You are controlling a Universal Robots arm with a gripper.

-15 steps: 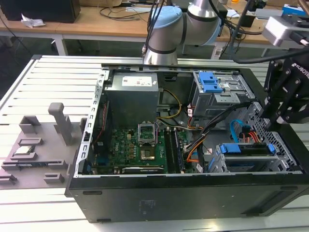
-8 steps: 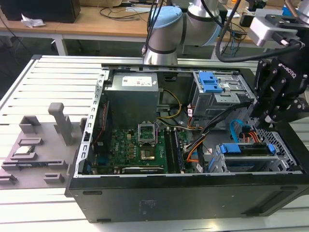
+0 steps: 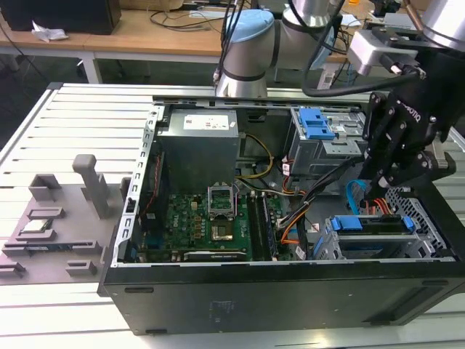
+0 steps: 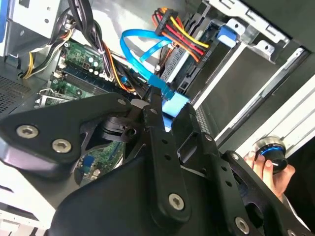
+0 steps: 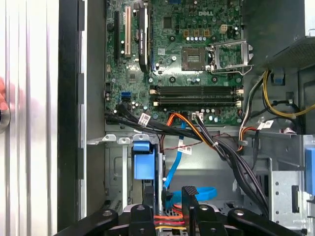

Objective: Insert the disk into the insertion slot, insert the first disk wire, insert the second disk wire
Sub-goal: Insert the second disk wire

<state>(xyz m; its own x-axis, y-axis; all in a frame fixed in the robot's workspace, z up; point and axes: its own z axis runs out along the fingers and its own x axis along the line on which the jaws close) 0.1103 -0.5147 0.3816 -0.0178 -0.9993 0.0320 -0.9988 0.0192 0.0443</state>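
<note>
While the black computer tower case (image 3: 254, 298) lies on its side with the panel off, it rests on a pale grey slatted aluminium table (image 3: 87, 123). Grey plastic fixture blocks (image 3: 65, 218) stand on that surface toward the exterior view's left. Behind the table runs a light wooden desk (image 3: 145, 36) strewn with cables, over a dark floor.

The flat grey metal disk in its bright blue plastic carrier (image 3: 363, 224) is seated inside the silver perforated sheet-metal insertion slot (image 3: 430, 231), at the case's corner toward the exterior view's right.

The black gripper (image 3: 385, 185) hangs just above the cage, close to a looping light blue flat cable (image 4: 140, 49) and a red, yellow and orange wire bundle (image 4: 182, 37). Whether it is clenched on anything cannot be told.

In the second wrist view a person's hand (image 4: 266, 172) rests on a round black knob (image 4: 271, 153) outside the case.
</note>
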